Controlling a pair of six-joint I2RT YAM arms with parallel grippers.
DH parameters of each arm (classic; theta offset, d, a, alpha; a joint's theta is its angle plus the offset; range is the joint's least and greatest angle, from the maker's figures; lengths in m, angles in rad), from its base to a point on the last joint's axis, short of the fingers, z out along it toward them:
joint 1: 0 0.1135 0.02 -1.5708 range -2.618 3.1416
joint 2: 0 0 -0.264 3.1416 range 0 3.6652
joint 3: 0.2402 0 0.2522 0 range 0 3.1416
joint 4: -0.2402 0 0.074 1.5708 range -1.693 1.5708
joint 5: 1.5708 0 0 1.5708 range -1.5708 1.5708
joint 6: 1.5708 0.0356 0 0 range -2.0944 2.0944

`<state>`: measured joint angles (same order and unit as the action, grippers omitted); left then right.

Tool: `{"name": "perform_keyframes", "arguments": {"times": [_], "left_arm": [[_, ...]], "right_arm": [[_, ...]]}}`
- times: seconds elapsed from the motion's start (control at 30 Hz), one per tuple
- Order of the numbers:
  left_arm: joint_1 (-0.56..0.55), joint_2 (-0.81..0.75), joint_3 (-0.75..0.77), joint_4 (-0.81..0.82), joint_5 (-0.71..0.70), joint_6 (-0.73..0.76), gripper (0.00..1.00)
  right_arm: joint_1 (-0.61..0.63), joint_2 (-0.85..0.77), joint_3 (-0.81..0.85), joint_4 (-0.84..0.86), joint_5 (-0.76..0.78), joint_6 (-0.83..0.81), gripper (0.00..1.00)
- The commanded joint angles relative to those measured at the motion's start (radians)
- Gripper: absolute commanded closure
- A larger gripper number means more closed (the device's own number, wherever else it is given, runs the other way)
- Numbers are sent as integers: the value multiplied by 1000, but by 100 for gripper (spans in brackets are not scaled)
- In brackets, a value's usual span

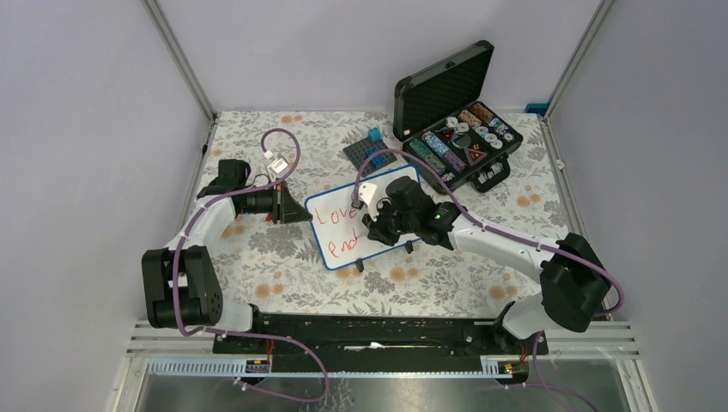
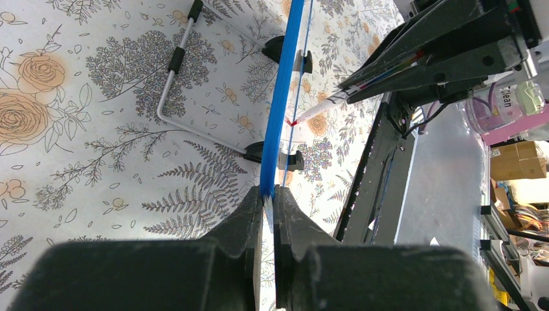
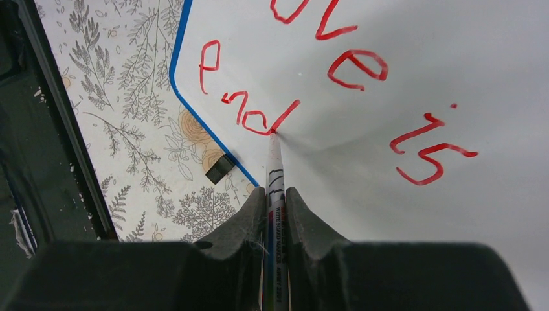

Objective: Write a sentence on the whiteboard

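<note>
Right wrist, right gripper point(image 3: 275, 194) clamped on marker point(image 3: 274, 165), tip on sentence point(image 3: 285, 116), left wrist, left gripper point(image 2: 267, 194) pinching whiteboard point(image 2: 280, 97) edge-on.

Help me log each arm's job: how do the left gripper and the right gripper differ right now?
The left gripper is shut on the blue edge of the whiteboard; the right gripper is shut on a whiteboard marker. The left gripper sits at the board's side, the right gripper over its face, marker tip on the red writing. Both have black fingers closed on something.
</note>
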<state>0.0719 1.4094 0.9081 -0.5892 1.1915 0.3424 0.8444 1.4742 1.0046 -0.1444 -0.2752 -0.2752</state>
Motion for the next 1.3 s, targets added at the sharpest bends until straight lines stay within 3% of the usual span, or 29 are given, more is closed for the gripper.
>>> {"name": "perform_keyframes", "arguments": {"times": [0.0, 0.4, 0.87, 1.27], "left_arm": [[-11, -6, 20, 5, -6, 33, 100], [-13, -7, 20, 5, -8, 33, 100], [-12, -13, 18, 5, -10, 33, 100], [-13, -26, 15, 6, -13, 34, 100]], "right_arm": [[10, -11, -30, 16, 6, -9, 100], [14, -18, -40, -4, -1, -20, 100], [14, -96, 31, -154, -100, -53, 100], [-76, -119, 16, -142, -129, -19, 100]]}}
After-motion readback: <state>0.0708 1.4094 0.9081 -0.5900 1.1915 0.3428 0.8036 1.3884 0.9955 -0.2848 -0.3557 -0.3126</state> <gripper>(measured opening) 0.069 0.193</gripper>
